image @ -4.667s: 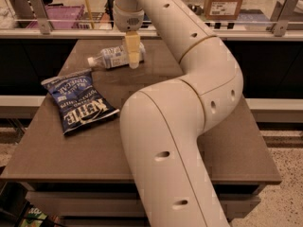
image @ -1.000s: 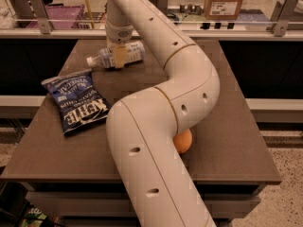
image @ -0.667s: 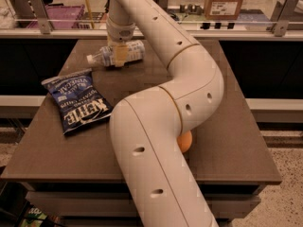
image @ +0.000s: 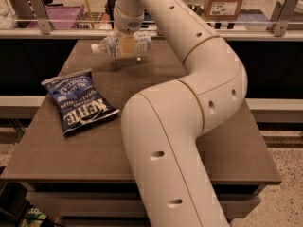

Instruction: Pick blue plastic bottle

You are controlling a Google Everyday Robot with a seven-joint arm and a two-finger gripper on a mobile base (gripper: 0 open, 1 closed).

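Observation:
The blue plastic bottle (image: 108, 46) is clear with a white cap and a pale blue-and-white label. It lies sideways in the air above the far part of the brown table (image: 57, 155), cap pointing left, and casts a shadow on the top below it. My gripper (image: 126, 50) comes down from the white arm and is shut on the bottle's middle. The arm's big elbow fills the right and front of the camera view.
A dark blue chip bag (image: 80, 100) lies flat on the left of the table. Behind the table's far edge runs a rail with a purple bin (image: 57, 14) and a cardboard box (image: 226, 1).
The gripper has risen with the bottle in it. The bottle, which rested on the table before, now hangs above it. The chip bag has not moved.

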